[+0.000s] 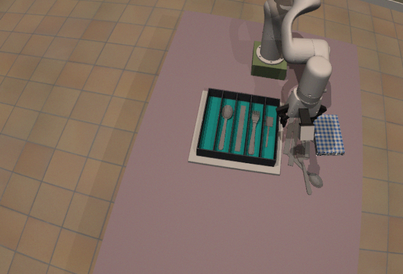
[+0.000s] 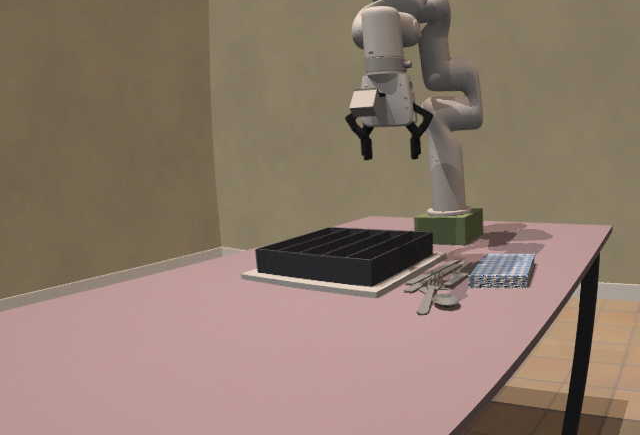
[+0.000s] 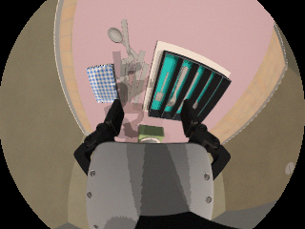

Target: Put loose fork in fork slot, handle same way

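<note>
The black tray with teal slots lies on a white mat in the middle of the pink table. One fork (image 1: 255,131) lies in its second slot from the right, tines toward the robot base. The loose fork (image 1: 304,171) lies in a pile of cutlery right of the tray, and it also shows in the side view (image 2: 430,290). My gripper (image 2: 388,151) (image 1: 301,114) is open and empty, high above the table, over the near end of the pile and the tray's right edge. In the wrist view the right finger overlaps the tray (image 3: 187,86) far below.
The other slots hold a spoon (image 1: 225,126), a knife (image 1: 240,129) and a small spatula (image 1: 268,131); the leftmost is empty. A loose spoon (image 1: 315,179) and other cutlery lie in the pile. A blue checked napkin (image 1: 329,135) lies right of it. The green robot base (image 1: 269,64) stands behind the tray.
</note>
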Robot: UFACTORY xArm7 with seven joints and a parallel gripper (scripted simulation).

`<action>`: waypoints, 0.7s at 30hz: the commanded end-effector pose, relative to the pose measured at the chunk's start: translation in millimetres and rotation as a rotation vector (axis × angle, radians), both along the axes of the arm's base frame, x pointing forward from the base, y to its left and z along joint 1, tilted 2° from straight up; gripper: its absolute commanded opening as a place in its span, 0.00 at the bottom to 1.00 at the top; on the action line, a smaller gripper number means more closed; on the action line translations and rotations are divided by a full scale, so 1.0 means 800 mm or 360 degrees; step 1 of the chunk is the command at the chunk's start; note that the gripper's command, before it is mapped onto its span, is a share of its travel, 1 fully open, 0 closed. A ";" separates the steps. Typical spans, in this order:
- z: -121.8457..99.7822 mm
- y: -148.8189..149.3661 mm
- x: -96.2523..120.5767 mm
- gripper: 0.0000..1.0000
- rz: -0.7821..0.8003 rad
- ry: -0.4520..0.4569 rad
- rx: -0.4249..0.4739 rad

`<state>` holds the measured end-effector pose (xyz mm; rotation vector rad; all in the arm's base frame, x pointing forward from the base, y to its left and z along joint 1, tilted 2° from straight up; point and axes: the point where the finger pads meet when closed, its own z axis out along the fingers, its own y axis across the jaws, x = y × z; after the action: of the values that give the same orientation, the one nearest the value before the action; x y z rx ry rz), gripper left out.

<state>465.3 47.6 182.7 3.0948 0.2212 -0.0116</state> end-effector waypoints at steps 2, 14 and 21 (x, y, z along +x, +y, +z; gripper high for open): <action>0.001 0.001 0.002 1.00 0.0003 -0.0005 0.0001; -0.034 0.028 0.025 1.00 0.0087 -0.0003 -0.0003; -0.050 0.040 0.033 1.00 0.0122 -0.0002 -0.0002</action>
<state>483.7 69.6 154.2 3.0849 0.3043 -0.0138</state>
